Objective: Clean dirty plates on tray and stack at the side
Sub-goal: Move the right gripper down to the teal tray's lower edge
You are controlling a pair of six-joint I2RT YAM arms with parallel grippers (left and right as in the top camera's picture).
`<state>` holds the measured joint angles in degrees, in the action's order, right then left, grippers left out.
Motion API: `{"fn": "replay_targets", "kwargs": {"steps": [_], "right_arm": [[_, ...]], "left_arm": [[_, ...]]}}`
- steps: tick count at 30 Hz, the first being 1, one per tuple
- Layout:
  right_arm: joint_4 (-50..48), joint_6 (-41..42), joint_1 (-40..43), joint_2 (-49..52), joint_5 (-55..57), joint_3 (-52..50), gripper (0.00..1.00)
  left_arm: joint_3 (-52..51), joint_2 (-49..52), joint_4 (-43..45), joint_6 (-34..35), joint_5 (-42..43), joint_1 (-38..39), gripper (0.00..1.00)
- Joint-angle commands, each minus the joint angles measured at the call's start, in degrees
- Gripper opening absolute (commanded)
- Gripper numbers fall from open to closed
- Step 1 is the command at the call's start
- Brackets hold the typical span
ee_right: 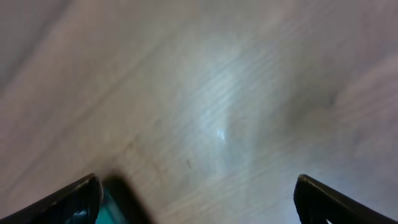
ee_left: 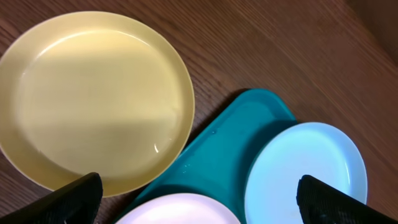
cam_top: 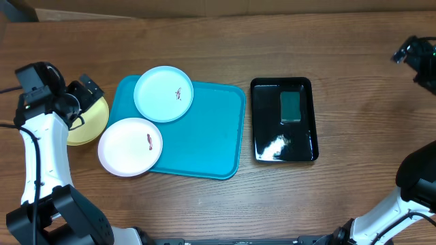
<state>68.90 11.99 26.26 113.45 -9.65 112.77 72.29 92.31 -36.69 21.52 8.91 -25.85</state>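
Both pairs gape wide, holding nothing: your left fingers hover over the yellow plate on the brown wood-grain counter, your right fingers over blurred wood.

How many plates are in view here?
3. Round pale blue plastic plate at the teal rectangular tray's upper-left corner; white plate overhanging its left edge; yellow plate off the tray, further left. None seems hidden.
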Motion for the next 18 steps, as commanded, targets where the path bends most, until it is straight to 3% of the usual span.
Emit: {"fn": "replay_targets", "kwargs": {"steps": [1,5,8,10,18], "right_arm": [[-1.03,0.07,-0.04,-0.39,-1.29,0.92,1.00],[2.16,-0.35,-0.39,-0.42,-8.87,0.87,1.00],[5.07,-4.94,-1.79,-1.57,-18.88,0.92,0.78],[8.04,-5.03,-4.09,-3.52,-22.25,1.01,0.73],[23.06,-2.62,-22.18,-12.00,-14.03,0.87,0.62]], "left_arm": [[0.17,0.28,-1.25,0.79,1.14,0.37,1.00],[0.17,0.28,-1.25,0.79,1.16,0.37,1.00],[0.17,0.28,-1.27,0.79,1.16,0.37,1.00],[0.17,0.28,-1.27,0.79,1.16,0.37,1.00],[0.17,0.28,-1.25,0.79,1.16,0.37,1.00]]}}
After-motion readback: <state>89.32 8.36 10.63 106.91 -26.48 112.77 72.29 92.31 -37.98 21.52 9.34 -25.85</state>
